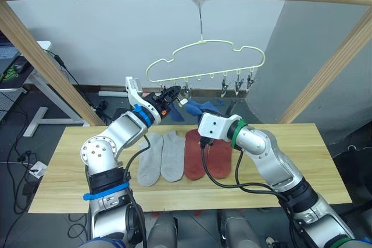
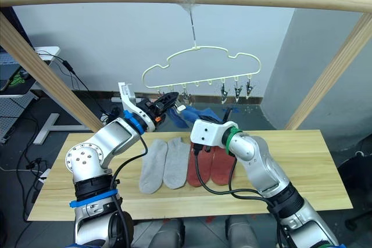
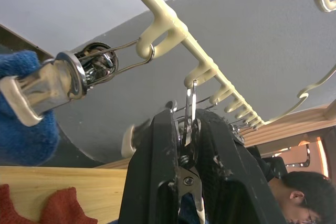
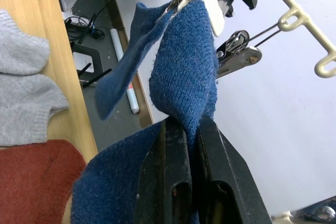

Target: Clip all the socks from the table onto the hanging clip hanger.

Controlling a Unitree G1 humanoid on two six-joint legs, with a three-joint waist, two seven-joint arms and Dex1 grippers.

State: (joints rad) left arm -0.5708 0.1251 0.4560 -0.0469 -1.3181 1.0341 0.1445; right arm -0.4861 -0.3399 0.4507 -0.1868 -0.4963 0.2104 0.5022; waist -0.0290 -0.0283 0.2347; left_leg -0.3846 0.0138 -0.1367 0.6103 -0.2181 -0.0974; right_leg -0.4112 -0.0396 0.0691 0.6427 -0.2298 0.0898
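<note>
Pinching a metal clip (image 3: 188, 129) of the clip hanger (image 1: 203, 62), the left gripper (image 1: 168, 95) is clenched at frame centre; the right gripper (image 4: 185, 145) grasps a blue sock (image 4: 184, 72) just beside that clip; two grey socks (image 1: 160, 156) and two red socks (image 1: 207, 155) lie flat mid-table (image 1: 302, 161).

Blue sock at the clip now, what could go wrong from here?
1. The left gripper squeezes one small grey metal clip; if it slips off, the clip may snap shut before the soft blue sock is seated.
2. The right gripper holds bunched fabric; only a thin edge may catch, and the sock could drop.
3. The pale-yellow wire hanger hangs freely and may swing.
</note>
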